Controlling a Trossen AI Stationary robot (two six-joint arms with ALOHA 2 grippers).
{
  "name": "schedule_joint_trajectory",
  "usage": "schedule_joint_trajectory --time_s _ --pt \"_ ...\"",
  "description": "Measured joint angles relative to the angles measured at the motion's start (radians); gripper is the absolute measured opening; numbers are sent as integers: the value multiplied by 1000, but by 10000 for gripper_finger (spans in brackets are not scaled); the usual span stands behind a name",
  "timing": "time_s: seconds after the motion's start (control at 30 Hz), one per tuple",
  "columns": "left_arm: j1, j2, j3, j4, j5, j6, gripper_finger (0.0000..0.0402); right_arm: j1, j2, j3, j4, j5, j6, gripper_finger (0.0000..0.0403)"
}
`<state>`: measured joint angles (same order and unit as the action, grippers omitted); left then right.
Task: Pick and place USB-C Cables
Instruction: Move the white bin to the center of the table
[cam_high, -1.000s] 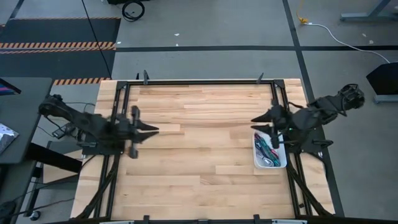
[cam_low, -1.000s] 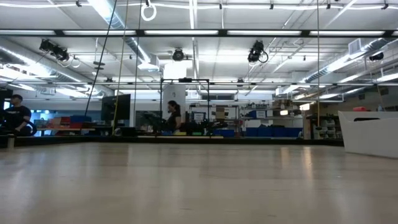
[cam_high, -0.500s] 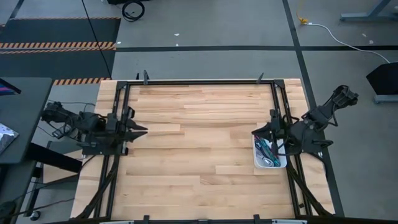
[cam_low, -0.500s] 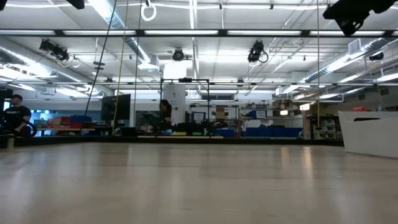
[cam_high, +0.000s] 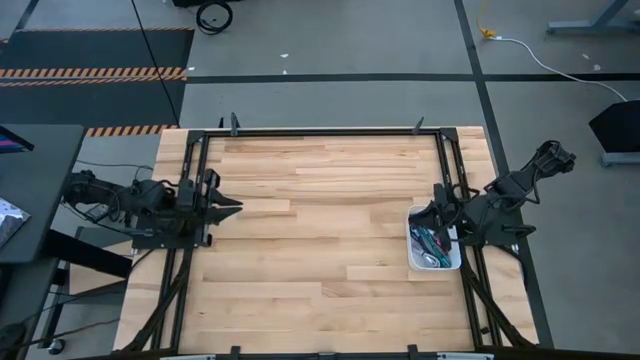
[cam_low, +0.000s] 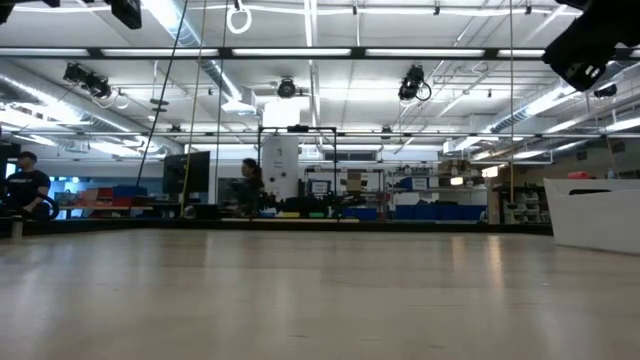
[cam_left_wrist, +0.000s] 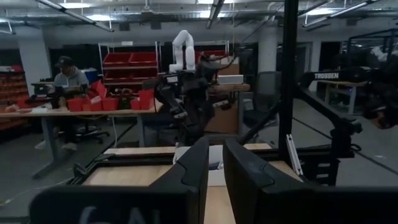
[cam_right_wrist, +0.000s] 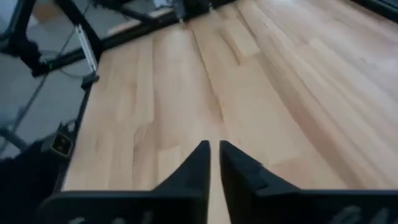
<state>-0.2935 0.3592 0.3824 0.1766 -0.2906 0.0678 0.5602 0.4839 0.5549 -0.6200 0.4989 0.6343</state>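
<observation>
The USB-C cables (cam_high: 432, 243) lie together in the white tray (cam_high: 452, 262) near the table's right edge; green, dark and reddish strands show, and I cannot tell them apart one by one. My right gripper (cam_high: 415, 214) hovers just over the tray's far end, shut and holding nothing; in its wrist view the right gripper (cam_right_wrist: 214, 149) looks over bare wood. My left gripper (cam_high: 236, 208) is at the table's left edge, slightly open and holding nothing. In its wrist view the left gripper (cam_left_wrist: 215, 149) points level across the table toward the right arm (cam_left_wrist: 186, 99).
A black frame rail (cam_high: 320, 131) runs along the table's far edge and down both sides. In the low view the white tray wall (cam_low: 598, 215) stands at the right. The wooden table top (cam_high: 320, 220) between the arms is bare. People sit and walk in the room beyond.
My left arm has folded back toward the table's left edge, carrying its gripper that way. My right arm has come down, and its gripper has moved toward the near edge, over the tray's far end. The cables have stayed in the tray.
</observation>
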Motion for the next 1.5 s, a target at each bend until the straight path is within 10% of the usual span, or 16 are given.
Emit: schedule_joint_trajectory --time_s 0.57,0.87,1.13,1.5 --pt "136 -10 1 -33 145 41 34 -31 252 224 179 -31 -258 132" --pt "228 -82 1 -38 189 47 6 -17 492 339 -293 -308 114 131" --pt "248 -52 1 -39 192 27 23 -17 641 343 -302 -610 379 131" --pt "248 -45 1 -40 237 20 14 -61 671 344 -488 -506 661 130"
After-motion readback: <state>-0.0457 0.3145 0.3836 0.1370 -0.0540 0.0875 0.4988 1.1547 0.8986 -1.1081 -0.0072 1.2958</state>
